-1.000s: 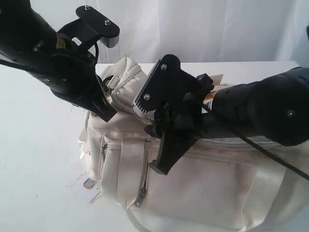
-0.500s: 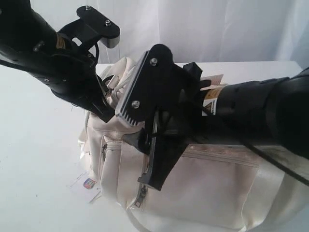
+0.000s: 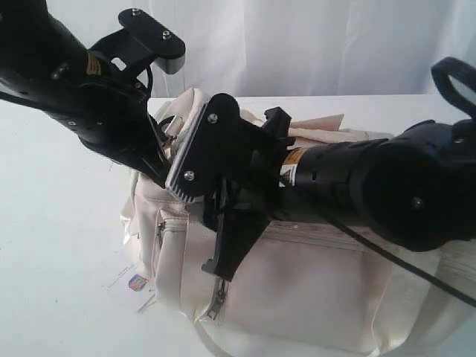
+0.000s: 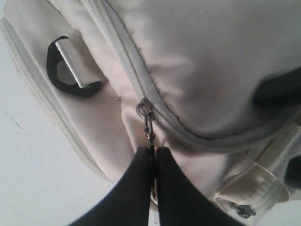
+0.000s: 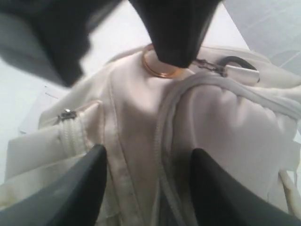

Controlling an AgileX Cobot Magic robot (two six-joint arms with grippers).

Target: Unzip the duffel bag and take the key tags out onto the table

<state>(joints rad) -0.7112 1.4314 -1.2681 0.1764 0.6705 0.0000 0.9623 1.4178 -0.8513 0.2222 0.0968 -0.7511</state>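
Left wrist view: left pincer [image 4: 153, 153] clamps zip pull [image 4: 149, 126] of duffel bag [image 4: 202, 70].

Right gripper [image 5: 148, 186], jaws apart, has travelled leftward across the top of the duffel bag [image 3: 312, 290] in the exterior view and now hangs just beside the left gripper [image 3: 165, 175]. Its lower finger now overlaps the side-pocket zip [image 3: 217, 297]. More top fabric shows behind the forearm, and a black cable loop [image 3: 454, 74] has entered at upper right.
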